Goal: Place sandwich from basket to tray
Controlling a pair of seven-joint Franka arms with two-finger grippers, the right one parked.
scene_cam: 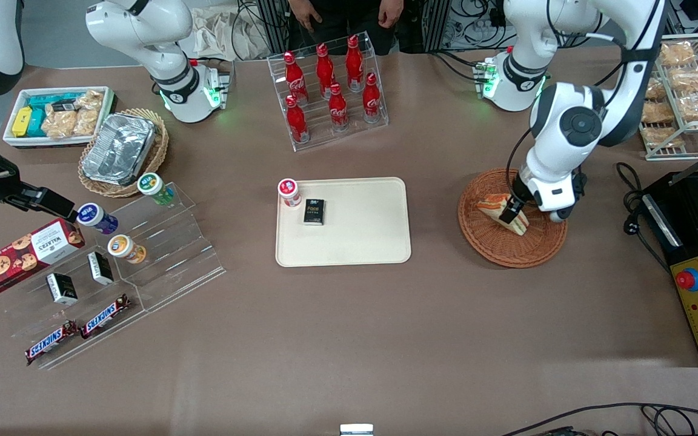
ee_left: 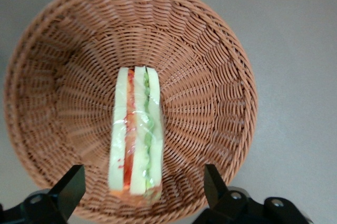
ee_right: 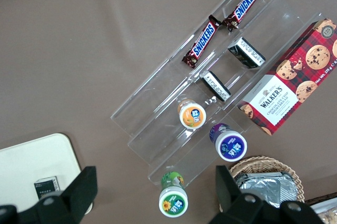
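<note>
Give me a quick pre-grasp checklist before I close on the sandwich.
1. Gripper open, one finger on each side of the sandwich: ok.
2. Sandwich lying in the basket, not lifted: ok.
3. Nothing else in the basket to snag: ok.
4. Fingers low enough to grip the wedge: not yet.
5. Bare space on the tray beside the white cup and black box: ok.

end effector (ee_left: pixel 142 190) spread astride sandwich (ee_left: pixel 136 134), basket (ee_left: pixel 221 76) floor bare around
</note>
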